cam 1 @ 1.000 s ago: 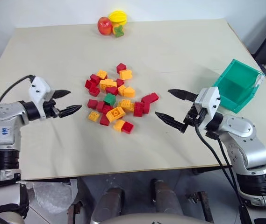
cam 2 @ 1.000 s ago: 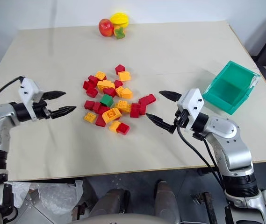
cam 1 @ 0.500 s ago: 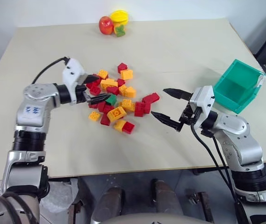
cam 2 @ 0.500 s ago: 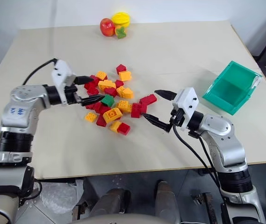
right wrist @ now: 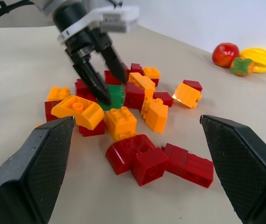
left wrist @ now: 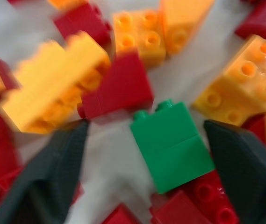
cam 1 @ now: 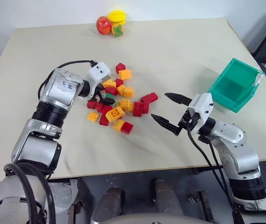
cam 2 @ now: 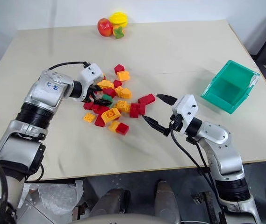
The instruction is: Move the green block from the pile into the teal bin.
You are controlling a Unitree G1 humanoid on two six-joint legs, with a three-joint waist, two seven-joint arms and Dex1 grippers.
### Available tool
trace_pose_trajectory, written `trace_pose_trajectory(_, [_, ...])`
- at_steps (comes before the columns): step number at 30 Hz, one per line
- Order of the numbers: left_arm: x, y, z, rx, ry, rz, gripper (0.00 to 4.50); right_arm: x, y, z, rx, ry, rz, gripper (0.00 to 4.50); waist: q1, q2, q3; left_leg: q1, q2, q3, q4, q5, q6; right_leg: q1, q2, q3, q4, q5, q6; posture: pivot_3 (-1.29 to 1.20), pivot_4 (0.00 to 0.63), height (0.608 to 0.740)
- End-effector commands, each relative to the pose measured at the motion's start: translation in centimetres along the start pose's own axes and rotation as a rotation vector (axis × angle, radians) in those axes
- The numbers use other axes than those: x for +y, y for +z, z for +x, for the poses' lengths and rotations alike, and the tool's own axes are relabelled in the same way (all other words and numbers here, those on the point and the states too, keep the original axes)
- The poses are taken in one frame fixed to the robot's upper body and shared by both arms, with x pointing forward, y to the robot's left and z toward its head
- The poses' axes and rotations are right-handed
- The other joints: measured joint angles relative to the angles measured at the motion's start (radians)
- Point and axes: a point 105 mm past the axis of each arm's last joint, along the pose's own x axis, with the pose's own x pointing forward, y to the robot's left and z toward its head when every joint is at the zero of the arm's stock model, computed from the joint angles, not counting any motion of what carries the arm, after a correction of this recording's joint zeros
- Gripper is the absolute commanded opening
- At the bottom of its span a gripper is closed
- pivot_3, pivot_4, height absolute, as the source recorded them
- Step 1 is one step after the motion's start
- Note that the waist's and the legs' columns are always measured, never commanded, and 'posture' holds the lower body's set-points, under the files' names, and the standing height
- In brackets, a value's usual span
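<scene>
- The table [cam 1: 179, 51] carries everything, and the pile [cam 1: 118, 100] near its middle serves as the landmark here.
- The teal bin [cam 1: 234, 85] stands well to the right of the pile, open side up, with nothing visible inside it.
- The left gripper [cam 2: 98, 94] reaches down into the pile's left side. Its two fingers [left wrist: 48, 172] stand apart on either side of the green block [left wrist: 172, 144], and a gap shows on both sides, so nothing is grasped yet.
- The right gripper [cam 1: 171, 113] hangs spread wide and unloaded, between the pile and the bin, near the pile's right edge.
- The green block lies on the table inside the pile, touching red bricks at two of its sides, with an orange brick just beside it.
- A few toy fruits [cam 1: 110, 23] sit at the table's far edge, well beyond the pile.
- Progress looks early: the reach seems finished, while the squeeze, the lift, the carry across to the bin and the drop all remain.
</scene>
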Motion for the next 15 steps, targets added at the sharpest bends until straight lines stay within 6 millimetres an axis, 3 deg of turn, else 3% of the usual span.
trace_pose_trajectory(1, [0.5,0.5,-0.2,-0.002,0.017,0.008,2.64,0.2,1.6,-0.1,-0.058,-0.015,-0.048,4.5,-0.001,0.0,0.0,0.0,0.0,0.0,0.0,0.0,0.0,0.0,0.0,0.0,0.0,0.0,0.0,0.0,0.15,0.74])
trace_pose_trajectory(5, [0.6,0.6,-0.6,-0.02,0.008,0.011,1.49,0.2,1.6,-0.4,-0.053,-0.025,-0.054,4.5,-0.002,0.0,0.0,0.0,0.001,0.0,0.0,0.0,0.0,0.0,0.0,0.0,0.0,0.0,0.0,0.0,0.15,0.74])
trace_pose_trajectory(9, [1.4,2.6,-2.0,-0.174,0.037,0.026,1.51,0.0,1.7,-0.8,-0.048,-0.036,-0.062,4.5,-0.001,0.0,0.001,0.0,0.0,0.0,0.0,0.0,0.0,0.0,0.0,0.0,0.0,0.0,0.0,0.0,0.15,0.74])
trace_pose_trajectory(11, [1.1,5.3,-3.7,-0.383,-0.001,0.046,1.51,-0.5,1.8,-1.3,-0.04,-0.051,-0.067,4.5,0.0,0.0,0.001,0.0,0.0,0.0,0.0,0.0,0.0,-0.001,0.0,0.0,0.0,0.0,0.0,0.0,0.15,0.74])
trace_pose_trajectory(13, [-0.8,7.6,-5.0,-0.57,-0.111,0.119,1.51,-1.0,1.7,-2.1,-0.017,-0.066,-0.079,4.5,0.0,0.0,0.001,-0.001,0.001,0.0,0.0,0.0,0.0,-0.001,0.0,0.0,-0.001,0.0,0.0,0.0,0.15,0.74])
trace_pose_trajectory(15, [-3.4,8.6,-4.8,-0.644,-0.236,0.215,1.51,-1.8,1.6,-2.9,0.008,-0.09,-0.098,4.5,0.007,0.0,0.001,-0.001,0.0,-0.001,0.0,0.0,0.0,-0.001,-0.001,-0.001,-0.001,0.0,0.0,0.0,0.15,0.74])
